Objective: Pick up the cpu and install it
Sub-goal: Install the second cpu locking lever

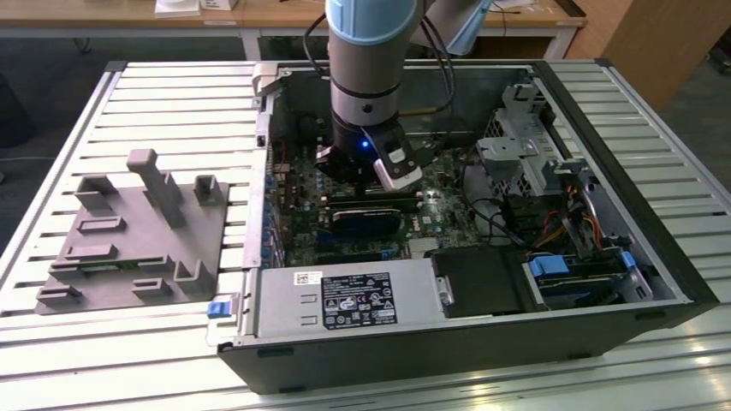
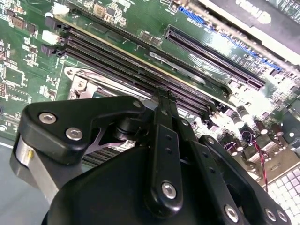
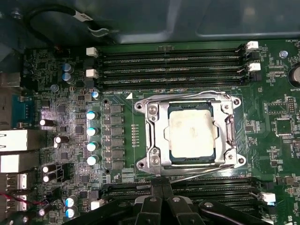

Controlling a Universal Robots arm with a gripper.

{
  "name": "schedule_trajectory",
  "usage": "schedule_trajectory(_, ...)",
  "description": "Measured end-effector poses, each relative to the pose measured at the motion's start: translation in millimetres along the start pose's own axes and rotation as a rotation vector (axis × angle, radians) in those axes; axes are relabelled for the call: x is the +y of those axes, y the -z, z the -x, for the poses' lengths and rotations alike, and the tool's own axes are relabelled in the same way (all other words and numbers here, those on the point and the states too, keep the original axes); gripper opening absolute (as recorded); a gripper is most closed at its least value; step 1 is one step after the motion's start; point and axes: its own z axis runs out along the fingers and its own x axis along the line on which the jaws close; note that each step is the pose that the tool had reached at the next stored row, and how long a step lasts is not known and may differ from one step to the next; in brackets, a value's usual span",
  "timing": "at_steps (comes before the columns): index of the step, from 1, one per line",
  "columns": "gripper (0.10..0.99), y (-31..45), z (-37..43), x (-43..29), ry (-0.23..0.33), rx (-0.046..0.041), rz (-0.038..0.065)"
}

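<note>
First wrist view | cpu [image 3: 191, 132] sitting in socket [image 3: 157, 136] | gripper [image 3: 161, 202] hovering beside it, fingers together, holding nothing | advice: confirm chip lying flush.

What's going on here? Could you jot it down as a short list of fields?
Setting: open computer case on a slatted table
Arm: reaching down into the case, gripper above the green circuit board
Chip: the cpu sits in its metal-framed socket
Gripper load: nothing seen in it
Beside the case: grey plastic fixture
</note>
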Motion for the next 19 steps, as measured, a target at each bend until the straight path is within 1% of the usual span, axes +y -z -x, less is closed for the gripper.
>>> schedule_trajectory(4, 0.106, -0.8, -3.0, -1.5, 0.0, 0.0001, 0.011)
schedule_trajectory(9, 0.106, -2.9, -6.7, -2.4, 0.0, -0.0004, 0.023)
schedule_trajectory(13, 0.106, -5.0, -7.0, -2.7, 0.0, 0.0001, 0.03)
schedule_trajectory(19, 0.106, -5.8, -7.6, -2.8, 0.0, 0.0009, 0.044)
